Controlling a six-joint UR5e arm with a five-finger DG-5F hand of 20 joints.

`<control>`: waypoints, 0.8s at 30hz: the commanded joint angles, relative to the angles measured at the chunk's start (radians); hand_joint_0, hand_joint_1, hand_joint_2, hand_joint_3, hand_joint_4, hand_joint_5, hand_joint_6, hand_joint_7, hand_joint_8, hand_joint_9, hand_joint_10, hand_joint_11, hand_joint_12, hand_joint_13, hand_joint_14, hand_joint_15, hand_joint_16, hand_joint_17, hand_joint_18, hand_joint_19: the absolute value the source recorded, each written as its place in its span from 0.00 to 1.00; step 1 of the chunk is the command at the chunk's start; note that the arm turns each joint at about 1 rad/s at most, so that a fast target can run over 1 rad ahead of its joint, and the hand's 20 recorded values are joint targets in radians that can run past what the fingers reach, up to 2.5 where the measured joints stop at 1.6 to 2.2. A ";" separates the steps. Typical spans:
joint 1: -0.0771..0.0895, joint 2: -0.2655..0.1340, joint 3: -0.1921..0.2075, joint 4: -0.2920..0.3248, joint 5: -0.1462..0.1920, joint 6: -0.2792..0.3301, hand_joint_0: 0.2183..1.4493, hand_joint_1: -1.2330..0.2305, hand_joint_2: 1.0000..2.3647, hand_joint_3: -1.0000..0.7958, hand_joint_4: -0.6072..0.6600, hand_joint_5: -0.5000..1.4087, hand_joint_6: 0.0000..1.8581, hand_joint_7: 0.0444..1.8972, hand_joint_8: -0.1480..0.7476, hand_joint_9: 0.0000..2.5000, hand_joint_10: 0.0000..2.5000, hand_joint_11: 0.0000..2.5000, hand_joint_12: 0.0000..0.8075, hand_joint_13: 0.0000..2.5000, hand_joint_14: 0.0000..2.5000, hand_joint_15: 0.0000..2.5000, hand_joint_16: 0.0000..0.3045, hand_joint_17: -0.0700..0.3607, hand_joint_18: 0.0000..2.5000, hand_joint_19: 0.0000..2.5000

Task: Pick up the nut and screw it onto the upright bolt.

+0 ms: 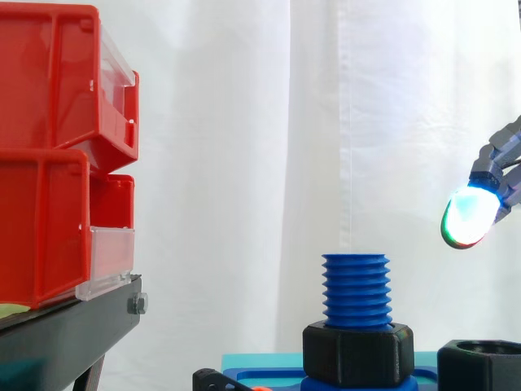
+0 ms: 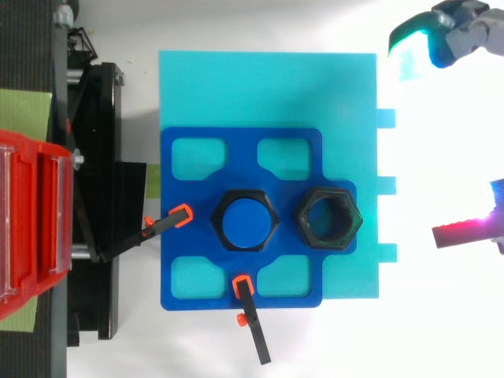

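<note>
- White curtain (image 1: 244, 122) as backdrop, hanging plain behind the whole bench set-up.
- Far left: red bins (image 1: 57, 147) stacked on a black stand (image 1: 73, 330), well apart from the work.
- Next along: a cyan base (image 2: 268, 87) carrying a blue plate (image 2: 240, 142). Pinned by two black clamps with orange tips, one (image 2: 167, 224) at the plate's left edge, the other (image 2: 249, 311) at its bottom edge as seen from above.
- At the plate's middle: the blue bolt (image 1: 356, 289), standing upright, upper threads bare, a black hex collar (image 1: 358, 352) already seated round its foot.
- Just right of it, toward the plate's right edge: the black nut (image 2: 329, 218). Lying flat, bore upward, beside the collar with a sliver of plate between, touched by nothing.
- Far right, out past the base's right edge and higher than the bolt's top: the hand (image 1: 472, 213), fingers spread wide, glowing pads (image 2: 409, 39) well apart, holding nothing.
- Progress, judged from the above: none of the task done so far. Pick-up not yet begun.
- Left to do, by the look of it: reach in over the right edge, close on the nut, lift it clear, set it square on the bolt's top, turn it down the thread.
</note>
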 commanded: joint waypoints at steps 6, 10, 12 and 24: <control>0.054 -0.036 -0.009 0.135 0.086 -0.213 0.08 0.34 0.00 0.28 0.62 0.10 0.27 0.36 0.48 0.04 0.00 0.00 0.51 0.03 0.00 0.00 0.20 0.47 0.00 0.00; 0.098 -0.097 -0.011 0.232 0.141 -0.230 0.08 0.37 0.00 0.28 0.62 0.10 0.27 0.36 0.48 0.04 0.00 0.00 0.52 0.02 0.00 0.00 0.20 0.48 0.00 0.00; 0.106 -0.108 -0.011 0.252 0.150 -0.240 0.08 0.38 0.00 0.28 0.63 0.10 0.27 0.36 0.48 0.04 0.00 0.00 0.52 0.02 0.00 0.00 0.20 0.48 0.00 0.00; 0.163 -0.140 -0.009 0.403 0.212 -0.424 0.09 0.42 0.00 0.28 0.63 0.10 0.27 0.36 0.48 0.03 0.00 0.00 0.52 0.02 0.00 0.00 0.20 0.48 0.00 0.00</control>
